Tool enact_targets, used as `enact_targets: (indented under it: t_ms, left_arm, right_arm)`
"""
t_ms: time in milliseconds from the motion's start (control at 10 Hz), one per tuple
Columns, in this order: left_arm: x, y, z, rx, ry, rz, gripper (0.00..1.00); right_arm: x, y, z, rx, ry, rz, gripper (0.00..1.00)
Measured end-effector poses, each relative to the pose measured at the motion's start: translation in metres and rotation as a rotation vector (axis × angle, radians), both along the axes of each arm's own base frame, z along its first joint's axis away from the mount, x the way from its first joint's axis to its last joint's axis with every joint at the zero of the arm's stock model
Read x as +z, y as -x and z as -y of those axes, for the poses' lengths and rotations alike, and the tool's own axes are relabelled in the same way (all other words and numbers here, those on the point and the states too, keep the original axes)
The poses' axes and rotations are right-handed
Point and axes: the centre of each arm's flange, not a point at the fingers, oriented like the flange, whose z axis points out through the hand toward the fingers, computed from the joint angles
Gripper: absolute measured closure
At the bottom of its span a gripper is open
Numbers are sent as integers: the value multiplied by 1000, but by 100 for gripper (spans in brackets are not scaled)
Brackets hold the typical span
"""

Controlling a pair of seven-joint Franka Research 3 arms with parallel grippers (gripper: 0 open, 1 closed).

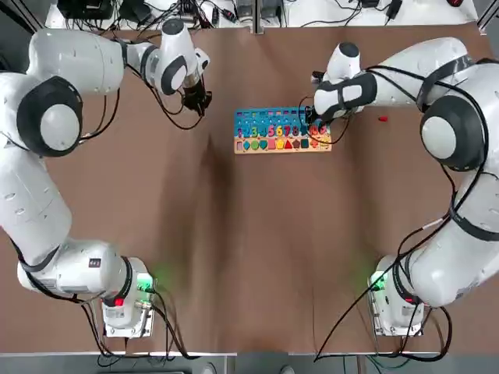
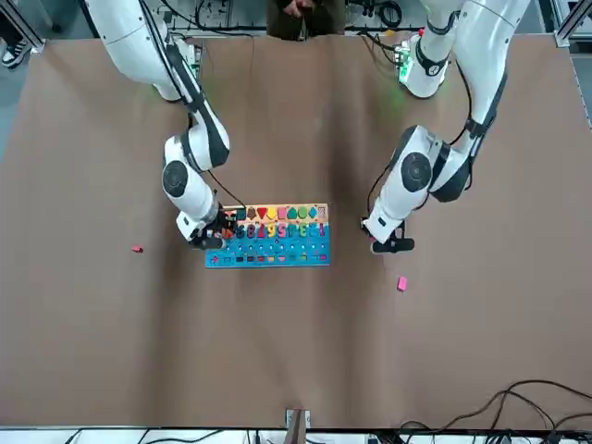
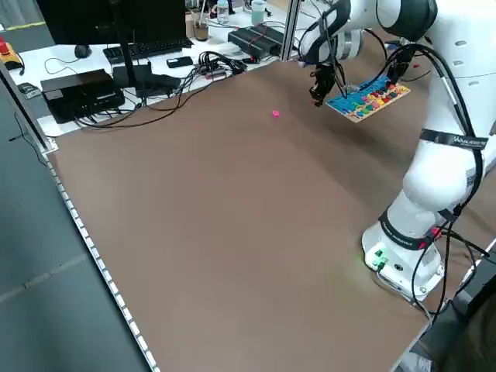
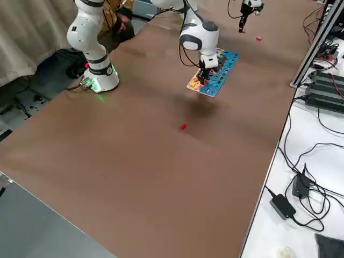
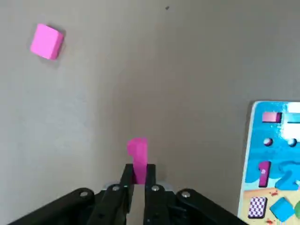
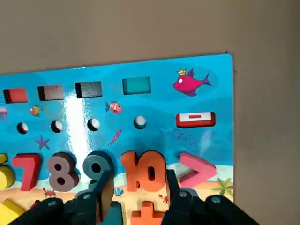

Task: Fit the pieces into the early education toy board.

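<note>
Broadly, a brown table (image 1: 234,257) fills the scene, edged by desks with cables, a monitor and keyboard; the early education toy board (image 1: 282,131) lies toward its far middle. Clamped in the left gripper (image 5: 137,180) beside the board is a pink piece (image 5: 137,157), with another pink piece (image 5: 47,41) loose nearby. Fingers apart around the orange ten (image 6: 143,171), the right gripper (image 6: 136,194) hides the board's end from overhead, and a red piece (image 1: 383,119) lies well apart.

Arms: glossy white rounded shells, dark grey joint rings
Cables: black, looping along both arms
Bases: green lights glowing
Claws: left claw (image 5: 137,180) and right claw (image 6: 136,187), black fingers, silver screws
</note>
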Motion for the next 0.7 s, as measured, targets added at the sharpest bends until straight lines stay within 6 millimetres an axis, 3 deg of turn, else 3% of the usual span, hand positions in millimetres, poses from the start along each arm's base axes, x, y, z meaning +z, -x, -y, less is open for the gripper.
enact_targets:
  t_ms: [200, 300, 700]
  left_arm:
    - [3, 0, 6, -5, 3, 6, 86]
    - [3, 1, 9, -9, 4, 7, 86]
    - [1, 26, 50, -21, 3, -3, 86]
  right_arm:
    - [22, -10, 12, -16, 0, -26, 46]
    - [41, -17, 27, -32, -3, -36, 44]
    - [120, -41, 125, -73, 3, -10, 24]
